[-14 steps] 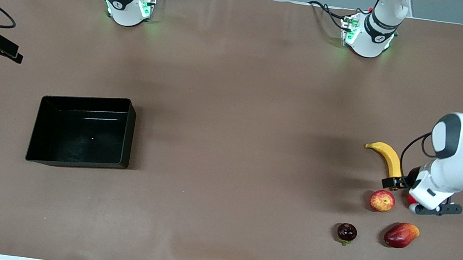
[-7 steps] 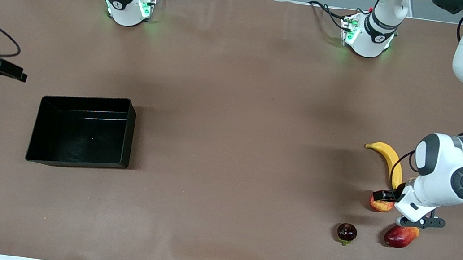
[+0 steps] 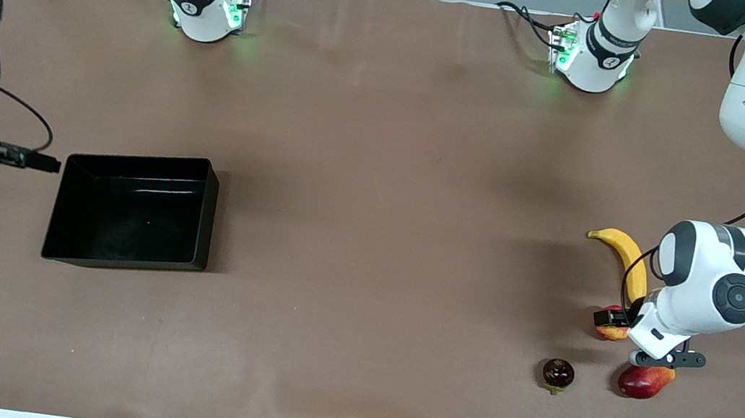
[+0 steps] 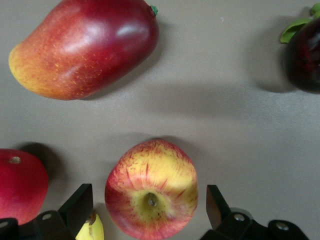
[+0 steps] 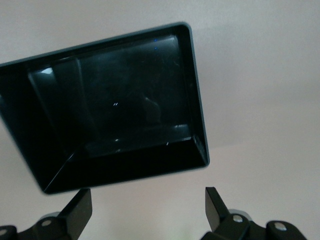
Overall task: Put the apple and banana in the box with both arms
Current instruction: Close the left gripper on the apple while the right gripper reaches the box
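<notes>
**Left gripper straddles the apple**

The apple (image 4: 151,196), red streaked with yellow, sits between the left gripper's (image 4: 149,205) spread fingers, beside the banana (image 3: 627,261). The black box (image 3: 73,211) lies empty; the right gripper (image 5: 148,209) hovers beside it, fingers apart.

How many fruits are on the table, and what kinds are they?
Apple: 1
Banana: 1
Mango: 1
Dark purple fruit with green leaves: 1
Plain red fruit, beside the apple: 1
Total: 5 fruits. The black box holds none.
</notes>
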{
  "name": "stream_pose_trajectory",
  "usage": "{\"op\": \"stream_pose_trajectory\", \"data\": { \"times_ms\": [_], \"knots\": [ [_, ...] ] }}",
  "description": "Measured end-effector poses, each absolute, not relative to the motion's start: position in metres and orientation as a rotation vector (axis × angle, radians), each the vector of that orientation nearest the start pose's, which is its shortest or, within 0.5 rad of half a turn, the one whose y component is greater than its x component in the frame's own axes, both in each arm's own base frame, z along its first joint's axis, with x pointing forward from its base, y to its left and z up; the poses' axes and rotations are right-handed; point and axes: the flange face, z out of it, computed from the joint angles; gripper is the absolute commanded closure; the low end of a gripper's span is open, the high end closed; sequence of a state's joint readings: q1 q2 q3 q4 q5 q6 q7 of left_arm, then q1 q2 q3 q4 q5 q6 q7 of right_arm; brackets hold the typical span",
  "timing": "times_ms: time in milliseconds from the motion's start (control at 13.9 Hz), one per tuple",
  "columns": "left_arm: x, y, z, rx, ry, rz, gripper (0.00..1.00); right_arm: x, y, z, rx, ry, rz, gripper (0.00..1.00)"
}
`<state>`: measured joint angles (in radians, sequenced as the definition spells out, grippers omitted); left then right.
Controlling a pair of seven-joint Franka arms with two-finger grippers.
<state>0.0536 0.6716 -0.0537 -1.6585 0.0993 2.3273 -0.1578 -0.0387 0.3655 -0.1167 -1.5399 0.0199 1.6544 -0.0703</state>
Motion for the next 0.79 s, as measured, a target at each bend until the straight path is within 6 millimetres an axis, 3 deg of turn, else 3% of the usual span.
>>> {"op": "stream_pose_trajectory", "data": {
  "times_ms": [143,287,358,573,789],
  "knots": [
    [0.684,0.006,0.214,-3.100,-0.156,0.001,0.53,0.640,-0.095,0.404,-3.119,0.063,0.385,0.00],
    [0.686,0.005,0.216,-3.100,-0.156,-0.007,0.95,0.647,-0.104,0.386,-3.123,-0.010,0.364,0.00],
    [0.686,0.005,0.216,-3.100,-0.156,-0.009,1.00,0.649,-0.109,0.378,-3.123,-0.052,0.355,0.00],
    [0.689,0.000,0.223,-3.103,-0.146,-0.027,1.00,0.655,-0.129,0.348,-3.116,-0.182,0.332,0.00],
    [0.689,-0.020,0.257,-3.110,-0.107,-0.001,1.00,0.662,-0.140,0.315,-3.101,-0.342,0.314,0.00]
  ]
}}
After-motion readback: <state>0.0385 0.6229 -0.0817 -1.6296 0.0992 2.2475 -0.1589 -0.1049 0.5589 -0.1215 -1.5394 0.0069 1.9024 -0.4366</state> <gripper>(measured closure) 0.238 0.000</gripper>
